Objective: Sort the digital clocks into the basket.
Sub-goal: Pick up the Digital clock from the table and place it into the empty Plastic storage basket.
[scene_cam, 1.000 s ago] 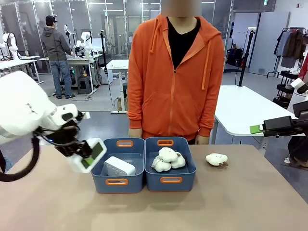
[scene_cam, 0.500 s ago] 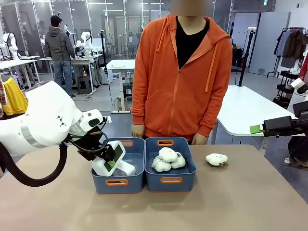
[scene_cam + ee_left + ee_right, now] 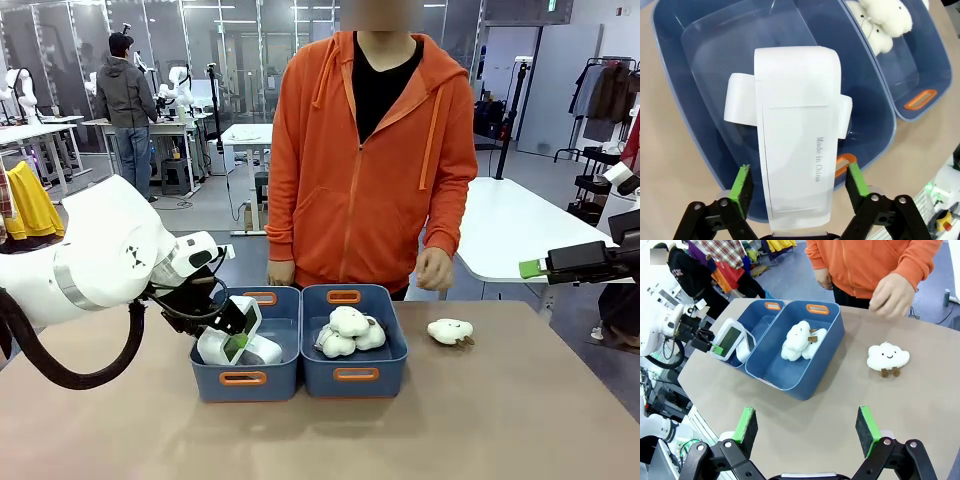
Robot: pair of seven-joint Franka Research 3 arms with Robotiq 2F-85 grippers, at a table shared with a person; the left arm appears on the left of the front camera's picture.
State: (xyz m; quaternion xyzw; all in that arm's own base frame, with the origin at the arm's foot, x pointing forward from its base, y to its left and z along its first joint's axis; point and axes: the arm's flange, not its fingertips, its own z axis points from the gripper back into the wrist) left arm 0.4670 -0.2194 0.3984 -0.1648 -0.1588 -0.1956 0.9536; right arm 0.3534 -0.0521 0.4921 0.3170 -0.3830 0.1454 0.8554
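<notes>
One digital clock (image 3: 795,130), white with its printed back toward the camera, stands tilted in the left blue basket (image 3: 245,378). It leans on a second white digital clock (image 3: 264,351) lying crosswise under it (image 3: 740,97). My left gripper (image 3: 236,330) straddles the upper clock at the basket's left end. Its jaws are open, and a gap shows between each green pad (image 3: 742,182) and the clock's sides. From the right wrist the clock's grey-green screen (image 3: 730,340) shows. My right gripper (image 3: 807,427) hovers wide open and holds nothing, off the table's right side (image 3: 535,268).
The right blue tub (image 3: 355,375) holds several cream plush toys (image 3: 348,330). A cloud-shaped plush (image 3: 449,331) lies on the table to its right. A person in an orange hoodie stands at the far edge, one hand (image 3: 434,268) raised above that plush.
My left arm carried the clock from left of the tubs into the left basket, then its jaws opened off the clock. The person's hand has lifted. The right arm has not moved.
</notes>
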